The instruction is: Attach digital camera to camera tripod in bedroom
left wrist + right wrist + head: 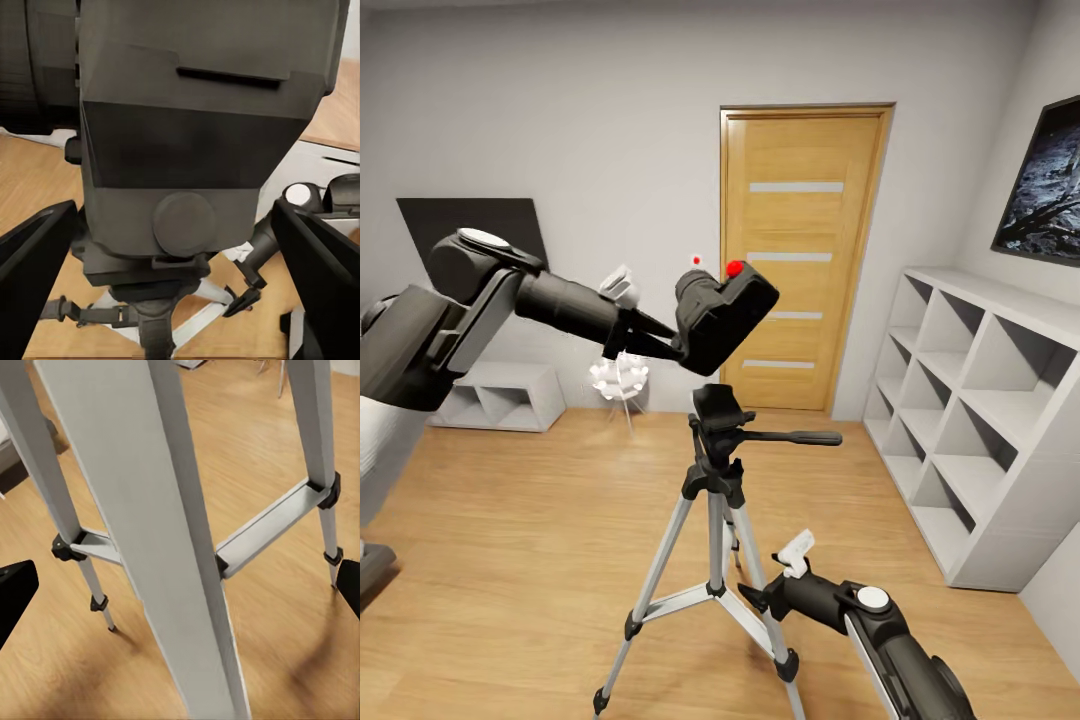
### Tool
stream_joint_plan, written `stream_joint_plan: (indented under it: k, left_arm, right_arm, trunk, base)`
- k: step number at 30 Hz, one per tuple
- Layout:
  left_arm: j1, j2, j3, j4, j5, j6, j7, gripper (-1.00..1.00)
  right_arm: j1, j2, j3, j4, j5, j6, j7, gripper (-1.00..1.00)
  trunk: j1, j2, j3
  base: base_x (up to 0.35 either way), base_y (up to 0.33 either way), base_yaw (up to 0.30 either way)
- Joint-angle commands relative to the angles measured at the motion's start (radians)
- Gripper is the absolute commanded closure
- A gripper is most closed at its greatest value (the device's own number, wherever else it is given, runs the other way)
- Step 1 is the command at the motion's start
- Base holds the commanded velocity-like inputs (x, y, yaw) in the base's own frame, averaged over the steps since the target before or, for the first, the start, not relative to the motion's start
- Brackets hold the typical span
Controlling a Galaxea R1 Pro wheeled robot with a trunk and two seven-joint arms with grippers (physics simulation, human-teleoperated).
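Now: digital camera (722, 315) pinched in left gripper (672, 345), just above camera tripod (717, 470) head. Likely rigid, compact; side grip suits. Right gripper (755, 598) open astride tripod leg.

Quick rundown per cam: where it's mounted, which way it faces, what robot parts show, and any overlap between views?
Head: on the robot's head, facing forward and down at the camera tripod; both arms show, left pincer holding the digital camera.
Left wrist: near the left pincer, facing the digital camera; its fingers show.
Right wrist: near the right pincer, facing a tripod leg; dark fingertips at the edges.
Shared: the tripod appears in all three views.
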Motion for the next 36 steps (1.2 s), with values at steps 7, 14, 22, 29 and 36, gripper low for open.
stream_joint_plan:
  k: [7, 14, 22, 29, 36]
  left_arm:
    - [-0.071, 0.007, -0.033, 0.029, 0.003, 0.015, -0.006, 1.00]
    - [-0.102, 0.011, -0.038, 0.050, 0.004, 0.019, -0.017, 1.00]
    - [-0.201, 0.022, -0.160, 0.118, 0.004, 0.027, -0.149, 1.00]
    - [-0.412, 0.027, -0.498, 0.188, 0.058, 0.027, -0.221, 1.00]
    - [-0.523, 0.028, -0.675, 0.253, 0.177, 0.027, -0.231, 1.00]
  right_arm:
    - [-0.048, 0.000, 0.000, 0.087, 0.047, -0.082, 0.004, -1.00]
    - [-0.061, 0.000, 0.002, 0.109, 0.060, -0.101, 0.005, -1.00]
    - [-0.063, 0.000, 0.014, 0.113, 0.063, -0.105, 0.005, -1.00]
    - [-0.063, 0.000, 0.041, 0.116, 0.063, -0.106, 0.005, -1.00]
    - [-0.063, 0.000, 0.047, 0.116, 0.064, -0.106, 0.005, -1.00]
  trunk:
    - [0.001, -0.002, -0.002]
    - [0.001, -0.002, -0.002]
    - [0.001, -0.002, -0.002]
    - [0.001, -0.002, -0.002]
    - [0.001, -0.002, -0.002]
  base:
    - [0.000, 0.000, 0.000]
    - [0.000, 0.000, 0.000]
    - [0.000, 0.000, 0.000]
    - [0.000, 0.000, 0.000]
    - [0.000, 0.000, 0.000]
